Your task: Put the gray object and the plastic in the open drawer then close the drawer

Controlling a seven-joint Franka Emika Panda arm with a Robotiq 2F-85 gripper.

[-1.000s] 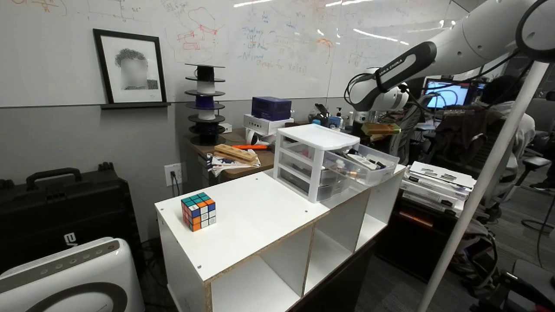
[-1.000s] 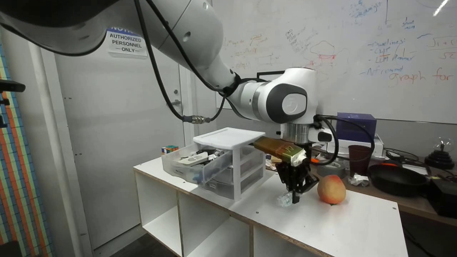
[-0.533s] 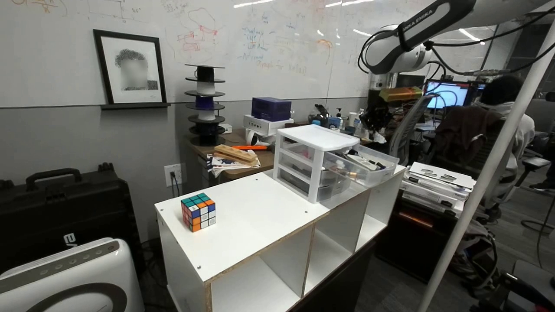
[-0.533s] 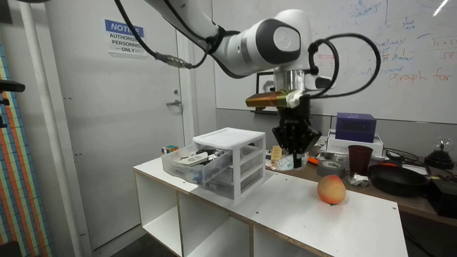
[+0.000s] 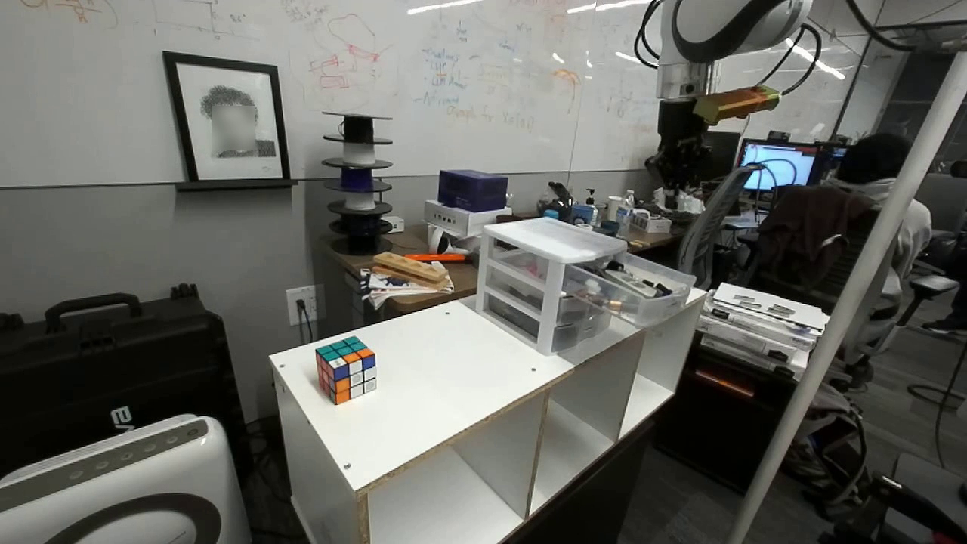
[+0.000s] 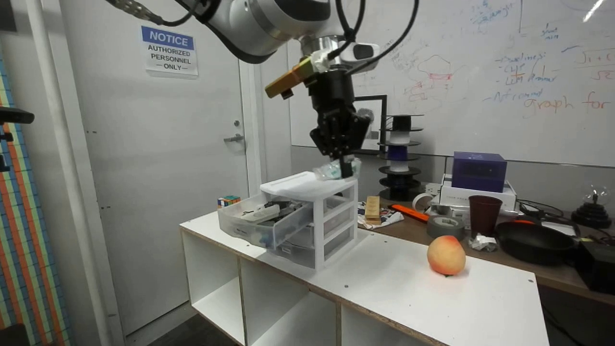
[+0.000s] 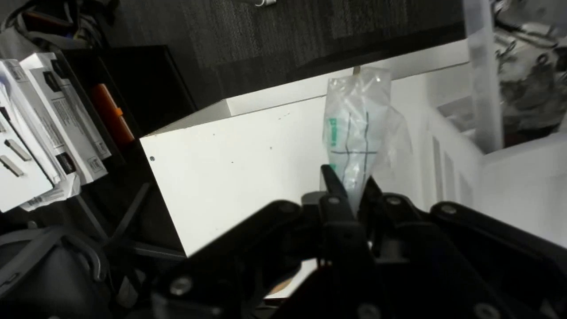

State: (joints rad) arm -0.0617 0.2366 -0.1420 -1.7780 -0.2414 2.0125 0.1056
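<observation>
The crinkly, see-through plastic bag with green print (image 7: 358, 116) is up in the air near the shallow, cloudy plastic drawer (image 6: 245, 229), not over it yet. The jaws are squeezed almost together on one end of it. It looks thin and floppy, so it could slip loose, or snag on the drawer's rim if carried too low. The pulled-out drawer is full of hard-looking bits (image 6: 262, 213), so the bag could puff up and jam it on closing. I can't tell if the gray object is in there. The boxy, white plastic drawer unit (image 6: 318, 226) has a smooth top. On the flat, white tabletop (image 6: 394, 288) sit a round, orange-yellow fruit (image 6: 446, 255) and a many-coloured puzzle cube (image 5: 346, 369).
</observation>
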